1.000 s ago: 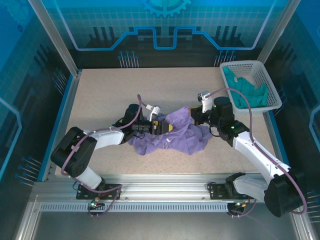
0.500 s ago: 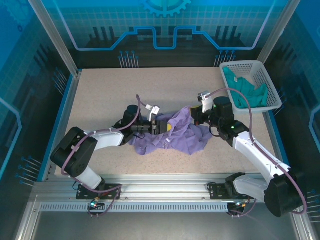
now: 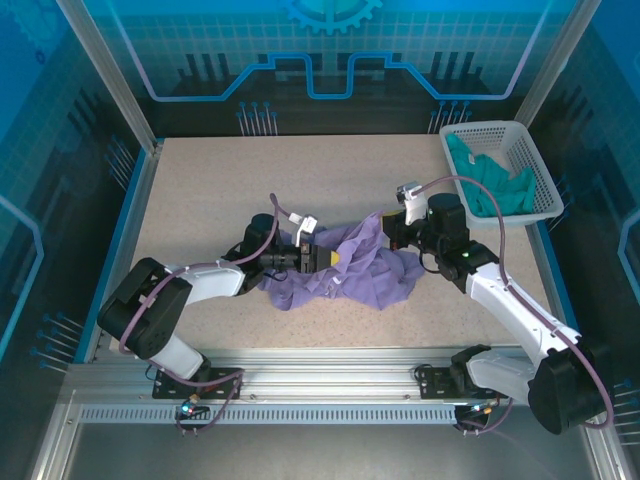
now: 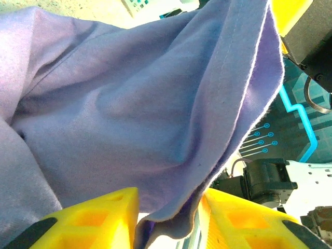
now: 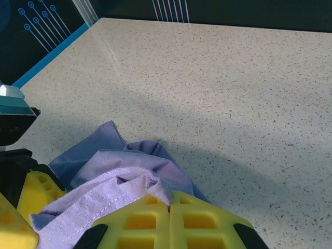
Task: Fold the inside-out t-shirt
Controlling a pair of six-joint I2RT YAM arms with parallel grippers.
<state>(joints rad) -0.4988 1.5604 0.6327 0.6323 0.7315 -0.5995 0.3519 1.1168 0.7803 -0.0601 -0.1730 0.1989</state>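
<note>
The inside-out t-shirt [image 3: 360, 270] lies bunched at centre frame, its hem between my left gripper [image 4: 168, 223] fingers; I cannot tell if they pinch. My right gripper [image 5: 169, 205] pinches another edge, with bare table [image 3: 220, 180] open above and left.

The lavender t-shirt [image 3: 345, 270] sits bunched in a wrinkly heap near the middle of the table [image 3: 200, 190]. Its stitched seams and hem face outward, and one fold is raised at its right end.
</note>
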